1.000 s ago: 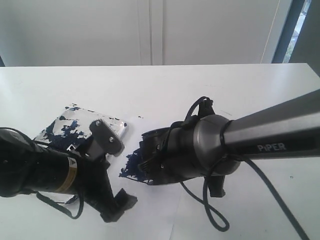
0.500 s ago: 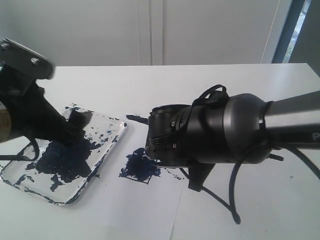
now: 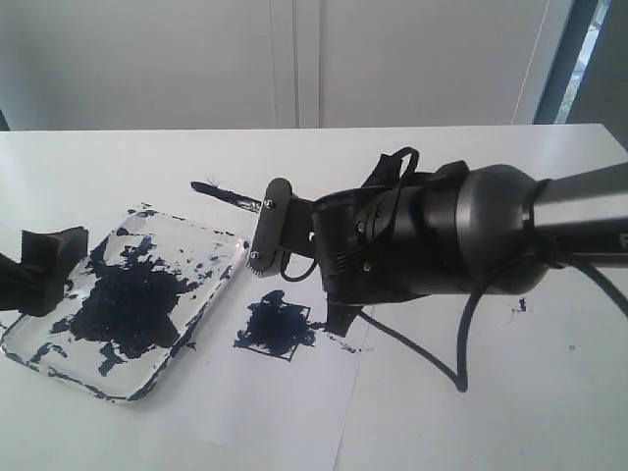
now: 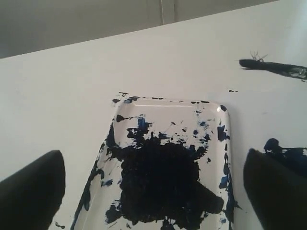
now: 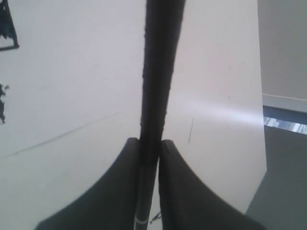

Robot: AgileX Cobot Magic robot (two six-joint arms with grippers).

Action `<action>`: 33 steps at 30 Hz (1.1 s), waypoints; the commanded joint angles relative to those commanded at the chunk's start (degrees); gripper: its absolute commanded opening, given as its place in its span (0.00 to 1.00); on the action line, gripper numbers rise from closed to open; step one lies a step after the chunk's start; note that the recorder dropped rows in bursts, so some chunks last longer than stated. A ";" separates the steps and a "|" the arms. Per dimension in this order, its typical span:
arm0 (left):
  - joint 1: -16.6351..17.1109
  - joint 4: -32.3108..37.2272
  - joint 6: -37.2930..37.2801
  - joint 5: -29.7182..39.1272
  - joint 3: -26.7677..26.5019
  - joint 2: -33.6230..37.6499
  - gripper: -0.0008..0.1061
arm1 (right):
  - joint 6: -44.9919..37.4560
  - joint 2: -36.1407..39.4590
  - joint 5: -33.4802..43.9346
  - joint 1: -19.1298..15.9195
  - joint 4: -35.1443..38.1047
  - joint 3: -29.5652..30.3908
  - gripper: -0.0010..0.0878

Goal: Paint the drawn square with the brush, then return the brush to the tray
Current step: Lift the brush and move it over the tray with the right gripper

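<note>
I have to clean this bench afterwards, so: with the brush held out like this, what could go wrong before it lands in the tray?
1. The brush has its loaded tip seemingly over bare table beyond the tray; a drip would stain it.
2. The left gripper sits open at the tray, so the right gripper might clip it when descending.

We'd say it's a lab or office test room: bare white table [image 3: 442, 157], plain white wall panels [image 3: 147, 59] (window [image 3: 593, 49] off to the side), black robot arm [image 3: 579, 211] over it.
</note>
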 joint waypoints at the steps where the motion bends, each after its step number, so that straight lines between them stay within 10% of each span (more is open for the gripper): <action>1: 0.00 0.00 0.00 0.00 0.15 -0.22 0.95 | 0.00 0.00 -1.59 -0.57 0.00 0.00 0.01; 9: 0.00 -0.04 -0.15 -1.78 2.14 -0.23 0.95 | 0.14 0.84 -17.88 -3.32 0.39 -0.23 0.01; 33: 0.00 -0.04 -0.15 -3.00 2.26 -0.23 0.95 | 0.63 8.32 -32.00 -3.32 0.81 -0.23 0.04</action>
